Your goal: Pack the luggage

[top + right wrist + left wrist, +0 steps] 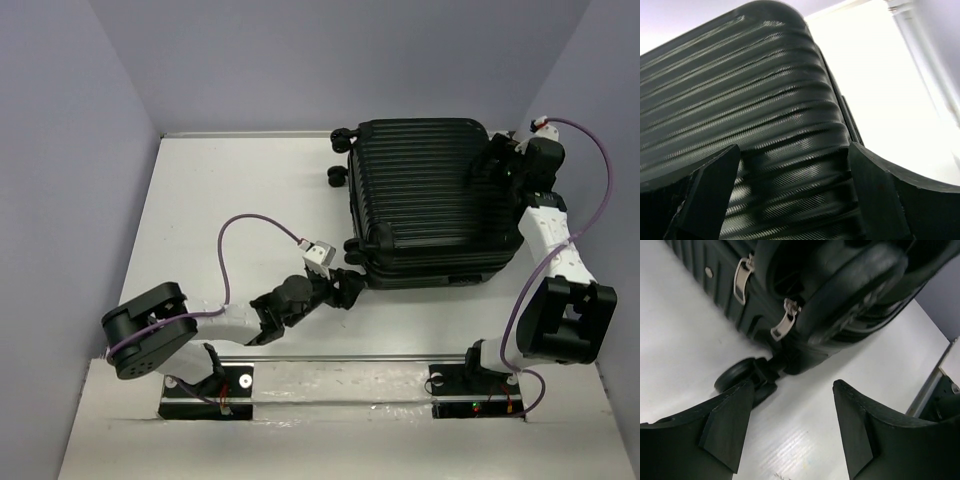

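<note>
Since both pairs of fingers stand spread with nothing between them, we call each of our two grippers released. Our left gripper lies low over the table, just beside the near left corner of the luggage, with its fingers pointing at that corner and not touching it. Through its wrist camera we count two pale zipper pulls hanging on the case's edge, one above the other. We also count two caster wheels there: one looms large and close at the top, the other sits smaller, down by the white surface.

Our right gripper hangs over the far right corner of the same case. Its wrist camera shows both fingers framing the ribbed black shell, but we cannot tell whether the pads touch it.

Moving outward, we see one piece of luggage. It lies flat on the table toward the far right, with its wheeled end facing left. More wheels stick out at both corners of that end, though from above we cannot count them surely. The shell is shut, so whatever it holds is hidden from us.

Beyond that we count two arms, each trailing one purple cable.
</note>
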Robot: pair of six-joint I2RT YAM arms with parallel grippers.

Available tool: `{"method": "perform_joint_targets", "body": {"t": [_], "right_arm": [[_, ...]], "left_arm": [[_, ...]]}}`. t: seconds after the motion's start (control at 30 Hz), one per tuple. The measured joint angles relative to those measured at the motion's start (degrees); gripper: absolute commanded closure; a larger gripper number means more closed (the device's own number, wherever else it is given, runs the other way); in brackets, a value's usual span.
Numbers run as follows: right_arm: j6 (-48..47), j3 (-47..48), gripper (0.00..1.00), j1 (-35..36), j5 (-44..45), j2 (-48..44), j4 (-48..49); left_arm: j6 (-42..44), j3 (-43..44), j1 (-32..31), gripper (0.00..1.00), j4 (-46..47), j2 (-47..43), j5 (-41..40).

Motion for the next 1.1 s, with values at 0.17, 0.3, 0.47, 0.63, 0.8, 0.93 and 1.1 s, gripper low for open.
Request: {"method": "perform_joint_targets", "body": {"t": [0.17, 0.3, 0.47, 0.63, 0.8, 0.93, 1.1], "right_arm": [[-0.7, -0.2, 0.11, 0.1, -7.8, 0.5, 0.2], [-0.9, -0.2, 0.11, 0.2, -9.9, 1.2, 1.4], [-1.2, -0.2, 0.1, 0.0, -9.4, 1.2, 2.0], [-1.4, -0.3, 0.08, 0.0, -8.3, 0.2, 1.2], [-4.4, -0.3, 0.17, 3.4, -7.7, -4.3, -2.4], [-9.5, 2.7, 0.24, 18.8, -13.0, -10.2, -9.2], [-15.6, 9.5, 0.53, 33.9, -15.4, -10.2, -14.7]], "left_arm": [[2.2, 2.8, 1.6, 0.4, 5.0, 5.3, -0.5], [3.7, 3.2, 1.7, 0.52, 7.7, 6.8, 0.1], [5.4, 4.7, 2.1, 0.71, 9.6, 9.0, -0.6], [8.1, 6.3, 2.8, 0.94, 9.5, 10.1, -5.3], [10.0, 6.4, 5.4, 0.94, 9.4, 10.2, -9.5], [10.0, 6.4, 8.4, 0.94, 10.6, 10.2, -9.5], [9.3, 6.2, 9.4, 0.94, 11.5, 10.2, -8.6]]}}
